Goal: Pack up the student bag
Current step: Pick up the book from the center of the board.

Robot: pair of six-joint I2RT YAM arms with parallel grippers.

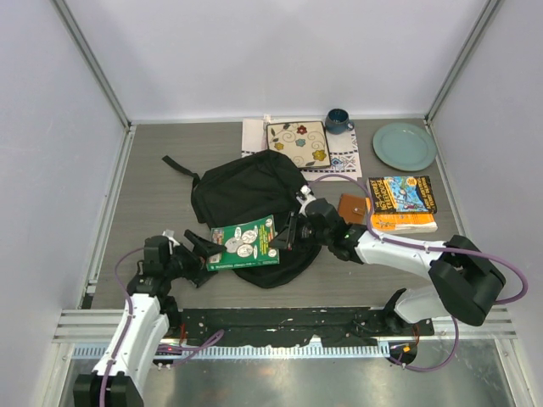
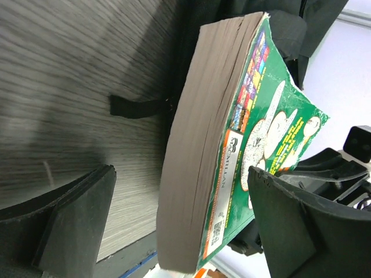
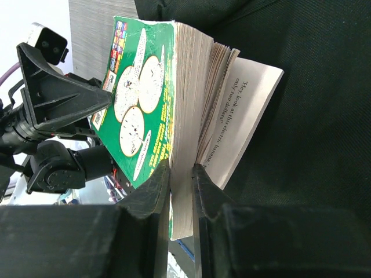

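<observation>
The student bag [image 1: 246,191], a big black soft backpack, lies flat in the middle of the table. A thick green paperback [image 1: 244,243] hangs over its near edge. My right gripper [image 1: 284,233] is shut on the book's right side. In the right wrist view its fingers [image 3: 156,185] pinch most of the page block [image 3: 185,116], with the back pages splayed loose over the bag [image 3: 313,116]. My left gripper [image 1: 204,246] is open at the book's left end. In the left wrist view the book [image 2: 232,145] stands between the wide-apart pads [image 2: 75,226] without touching them.
Behind the bag a floral notebook [image 1: 298,143] lies on a white cloth [image 1: 339,159], with a blue mug [image 1: 337,120] and a green plate [image 1: 404,146] beside it. Two stacked books [image 1: 402,199] and a small brown item [image 1: 351,207] sit right of the bag. A bag strap [image 2: 136,106] lies on the table.
</observation>
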